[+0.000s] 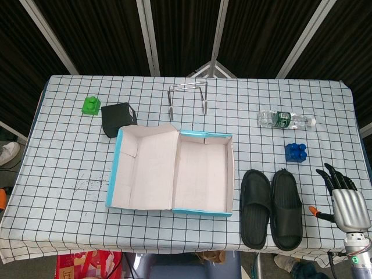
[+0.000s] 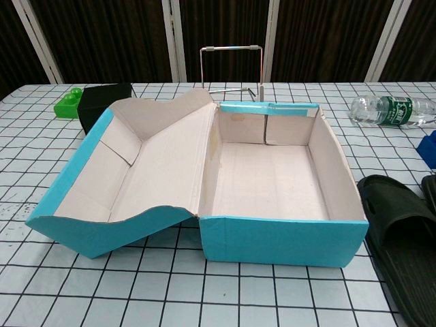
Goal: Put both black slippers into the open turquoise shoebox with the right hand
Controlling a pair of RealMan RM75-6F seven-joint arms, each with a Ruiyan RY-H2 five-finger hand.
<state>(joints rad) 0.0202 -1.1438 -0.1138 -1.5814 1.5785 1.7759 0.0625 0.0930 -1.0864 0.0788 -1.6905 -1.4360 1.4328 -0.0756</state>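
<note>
Slippers lie beside the shoebox; only the head view shows the right robot hand, fingers spread, empty

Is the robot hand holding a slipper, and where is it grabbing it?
No, nothing is held. The right hand is open beside the two slippers, not touching them.

Counter: covered with a white cloth with black squares.
Middle: open blue shoebox, lid flat to its left.
Right of box: two black slippers side by side.
Far right: water bottle lying down, blue block.
Far left: green block, black box.
Back: wire stand.
</note>
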